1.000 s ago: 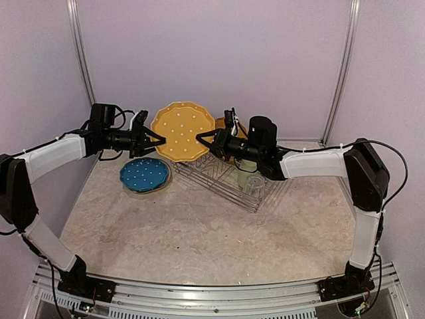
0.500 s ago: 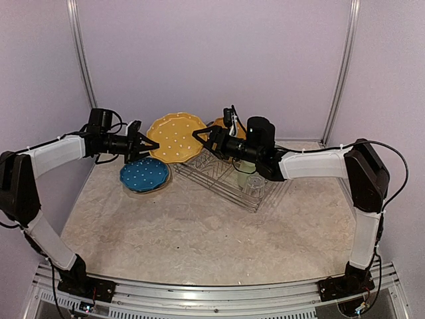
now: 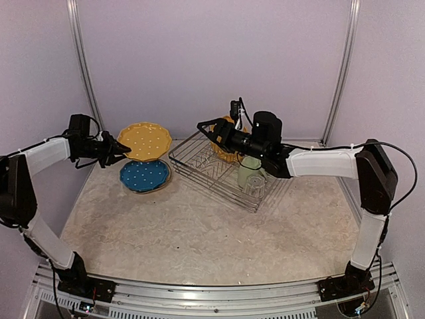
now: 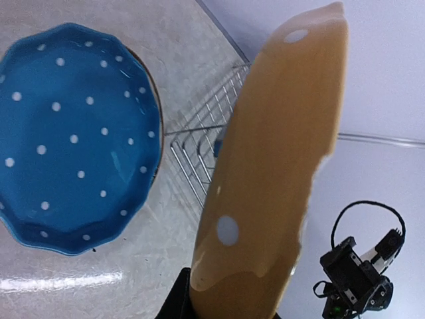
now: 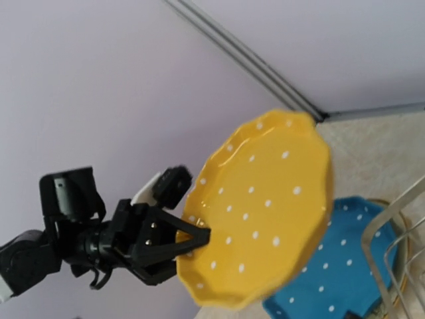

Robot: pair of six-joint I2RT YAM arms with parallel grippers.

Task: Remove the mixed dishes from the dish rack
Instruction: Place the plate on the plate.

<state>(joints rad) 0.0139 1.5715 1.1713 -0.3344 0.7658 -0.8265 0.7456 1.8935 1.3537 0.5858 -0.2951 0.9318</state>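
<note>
- Left jaws pinched the orange plate by its rim, upper left, above the blue plate.
- Right jaws stood spread over the rack.
- Next, likely: lowering it flat onto the blue one.

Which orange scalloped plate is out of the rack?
The leftmost orange scalloped plate, held up by the left arm's fingers; the other orange plate stands in the silver wire rack.

A pale beige tabletop with a mottled, stone-like pattern lies between plain lilac walls at the back and both sides. Two slim metal posts rise in the back corners, and a ribbed aluminium rail runs along the near edge.
</note>
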